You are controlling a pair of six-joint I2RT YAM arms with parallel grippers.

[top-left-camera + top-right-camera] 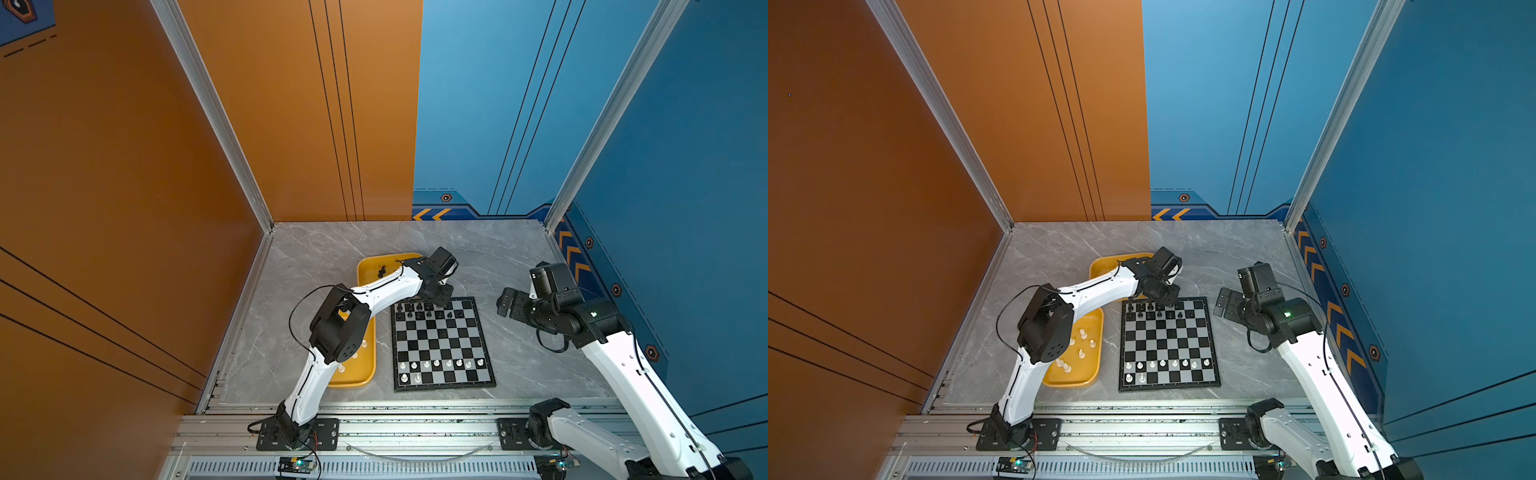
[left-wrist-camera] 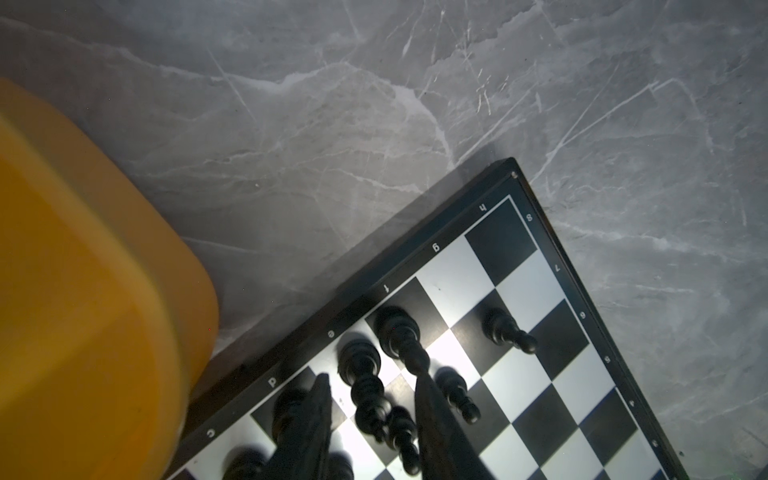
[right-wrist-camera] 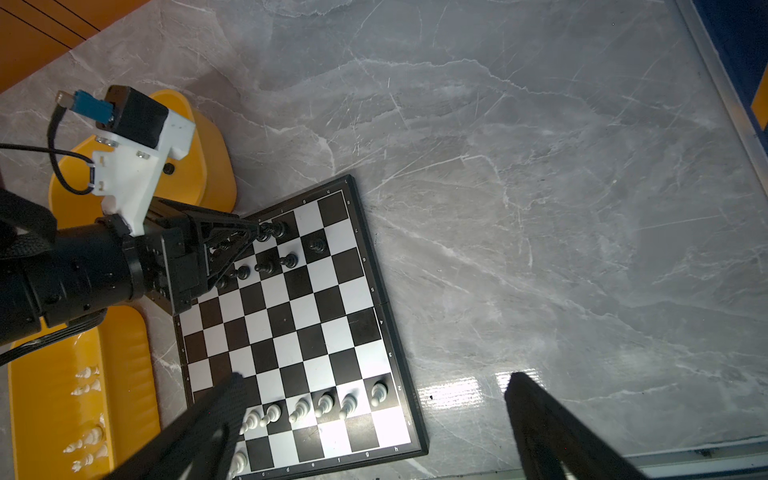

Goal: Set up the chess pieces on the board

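- Board (image 1: 440, 345): white pawns (image 1: 436, 364) ranked at 6 o'clock; both back ranks incomplete.
- Unplaced pieces lie in yellow trays (image 1: 1073, 383), 9 to 11 o'clock.
- Left tool (image 2: 372, 374) released, astride black piece (image 2: 359, 359); right tool (image 3: 374, 376) wide open, empty.

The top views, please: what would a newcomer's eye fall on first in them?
The checkered board mid-table catches the eye, white pieces lined along its near edge and black pieces gathered at its far edge. The left gripper hangs open over those black pieces; the right gripper hovers wide open beside the board's far right corner. Left of the board, a yellow tray holds loose white pieces.
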